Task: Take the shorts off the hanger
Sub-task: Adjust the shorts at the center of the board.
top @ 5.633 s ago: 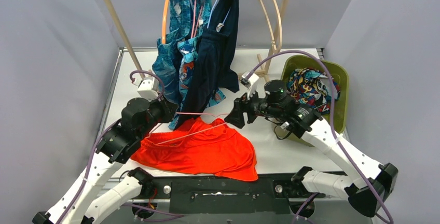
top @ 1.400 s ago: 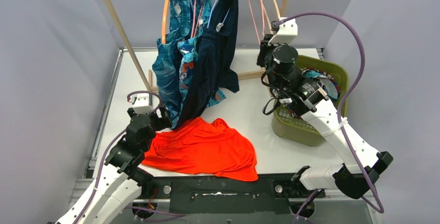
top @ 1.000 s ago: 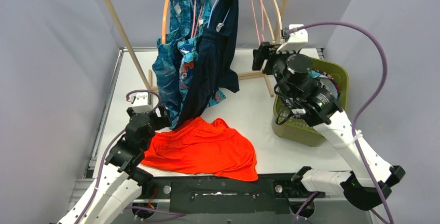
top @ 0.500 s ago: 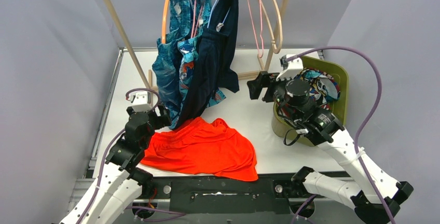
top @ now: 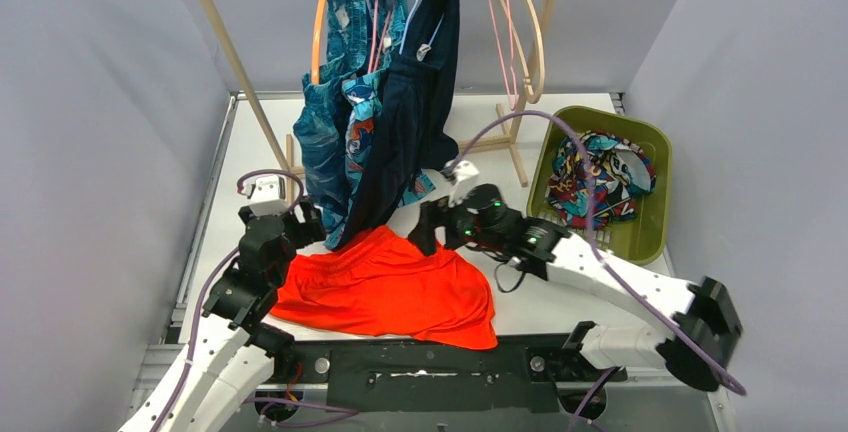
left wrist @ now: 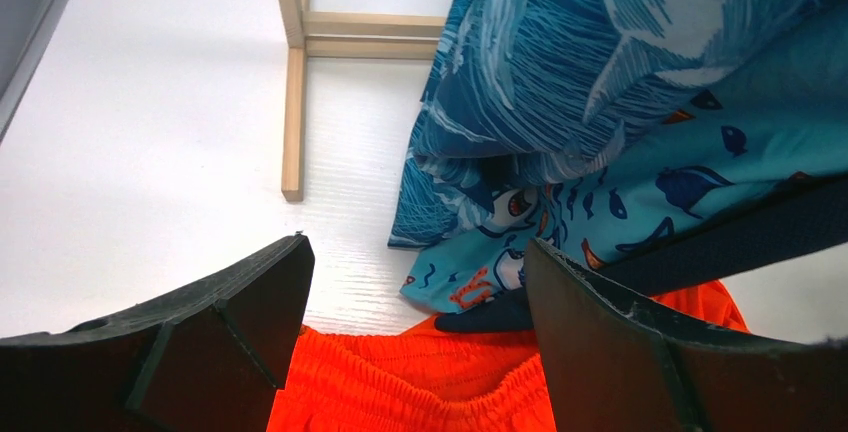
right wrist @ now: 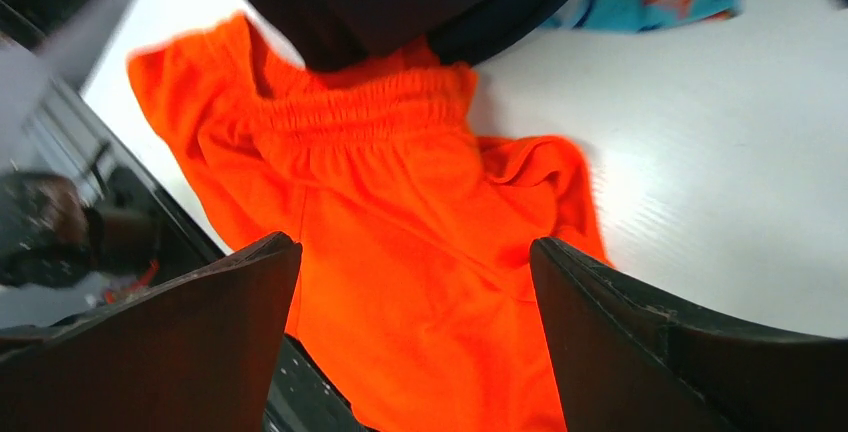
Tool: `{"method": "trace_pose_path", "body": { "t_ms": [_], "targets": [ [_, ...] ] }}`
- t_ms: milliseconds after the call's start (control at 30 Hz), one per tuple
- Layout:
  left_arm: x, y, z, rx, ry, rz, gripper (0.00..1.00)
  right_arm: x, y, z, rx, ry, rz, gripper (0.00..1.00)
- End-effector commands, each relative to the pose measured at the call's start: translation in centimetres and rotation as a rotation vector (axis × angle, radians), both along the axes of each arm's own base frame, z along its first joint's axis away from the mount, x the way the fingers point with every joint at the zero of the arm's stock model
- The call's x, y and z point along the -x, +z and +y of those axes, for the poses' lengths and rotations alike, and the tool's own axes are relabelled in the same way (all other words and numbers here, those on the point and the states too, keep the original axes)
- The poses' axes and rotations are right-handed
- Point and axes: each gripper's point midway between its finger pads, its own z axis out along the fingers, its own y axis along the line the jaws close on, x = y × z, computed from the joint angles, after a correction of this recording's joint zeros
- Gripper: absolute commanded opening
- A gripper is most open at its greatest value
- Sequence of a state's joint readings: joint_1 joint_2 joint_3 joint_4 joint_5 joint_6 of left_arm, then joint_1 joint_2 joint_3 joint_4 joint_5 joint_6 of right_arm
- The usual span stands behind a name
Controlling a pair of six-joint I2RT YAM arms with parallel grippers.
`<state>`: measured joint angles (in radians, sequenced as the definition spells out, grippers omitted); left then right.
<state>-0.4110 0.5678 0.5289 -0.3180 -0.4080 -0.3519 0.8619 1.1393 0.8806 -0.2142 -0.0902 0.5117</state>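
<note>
**A:** Which way is the orange-red pair point(top: 385, 287) lying? I can't work it out from the overhead cam.

**B:** It's flat on the surface point(top: 245, 152) near the front edge, spread wider left-to-right than front-to-back. The elastic waistband is on the far side, pointing at the rack point(top: 225, 37), and the legs fan toward the arm bases. The right wrist cam shows the gathered waistband well, though it's a bit blurry.

**A:** And the rest?

**B:** Three pairs hang lengthwise straight down from the rack: teal whale-print point(top: 325, 122), turquoise cartoon-print point(top: 360, 142) and navy point(top: 415, 122). The navy hem drops right onto the orange waistband. The multicolour pair point(top: 600, 172) sits crumpled in the green basket point(top: 655, 242) on the right, and only the top view catches that.

**A:** What about the jaws?

**B:** Both are spread wide with nothing between them. The left jaws hover at the orange pair's left end, facing the teal and turquoise hems. That wrist cam also picks up the rack's wooden foot and the little fish on the turquoise print. The right jaws hover over the orange pair, just to the right of the navy hem.
</note>
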Motion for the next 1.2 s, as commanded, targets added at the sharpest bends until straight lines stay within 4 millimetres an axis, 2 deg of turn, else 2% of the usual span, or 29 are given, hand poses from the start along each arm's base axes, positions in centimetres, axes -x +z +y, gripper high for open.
{"method": "trace_pose_path", "body": {
  "t_ms": [0,133,200,233,300,400,433,500,600,700,767,800,900,967,1033,1167],
  "targets": [
    [-0.4,2.2,1.5,0.007,0.079,-0.072,0.77,-0.4,-2.3,4.9,0.037,0.147,-0.004,0.89],
    [-0.3,2.1,2.2,0.005,0.119,-0.067,0.77,-2.8,-5.7,8.1,0.132,0.140,0.067,0.92],
    [-0.3,2.1,2.3,0.004,0.125,-0.065,0.77,-3.8,-7.3,9.9,0.204,0.194,0.068,0.95],
    [-0.3,2.0,2.3,0.003,0.128,-0.064,0.77,-4.3,-8.7,10.5,0.251,0.205,0.079,0.95],
    [-0.3,2.0,2.4,0.004,0.131,-0.064,0.77,-4.7,-9.8,11.9,0.307,0.266,0.053,0.95],
    [-0.4,2.0,2.4,0.004,0.132,-0.062,0.77,-4.2,-12.0,11.9,0.339,0.299,0.067,0.85],
    [-0.3,2.0,2.5,0.004,0.134,-0.062,0.77,-3.9,-12.5,11.5,0.336,0.291,0.080,0.79],
    [-0.4,2.0,2.5,0.006,0.134,-0.064,0.77,-3.1,-13.6,10.2,0.328,0.281,0.092,0.66],
    [-0.4,1.9,2.4,0.005,0.131,-0.063,0.77,-1.7,-14.2,7.9,0.314,0.263,0.099,0.47],
    [-0.6,1.6,2.2,0.003,0.119,-0.051,0.77,-0.9,-13.0,5.7,0.291,0.239,0.060,0.27],
    [-0.8,1.4,2.0,0.001,0.107,-0.042,0.77,-0.4,-11.8,4.3,0.262,0.229,0.022,0.08],
    [-0.8,1.3,1.9,0.000,0.103,-0.038,0.77,-0.3,-11.3,3.3,0.258,0.213,0.012,0.04],
    [-0.9,1.1,1.9,-0.002,0.098,-0.028,0.77,-0.5,-10.5,-0.8,0.311,0.105,-0.002,0.04],
    [-0.9,1.1,1.9,-0.002,0.099,-0.028,0.77,-0.9,-10.5,-4.4,0.370,-0.011,-0.005,0.04],
    [-0.9,1.1,1.9,0.000,0.098,-0.031,0.77,-0.9,-9.7,-7.4,0.390,-0.117,-0.015,0.09],
    [-1.0,1.1,1.9,0.002,0.095,-0.032,0.77,-0.6,-7.6,-10.2,0.332,-0.241,-0.057,0.21]
  ]
}}
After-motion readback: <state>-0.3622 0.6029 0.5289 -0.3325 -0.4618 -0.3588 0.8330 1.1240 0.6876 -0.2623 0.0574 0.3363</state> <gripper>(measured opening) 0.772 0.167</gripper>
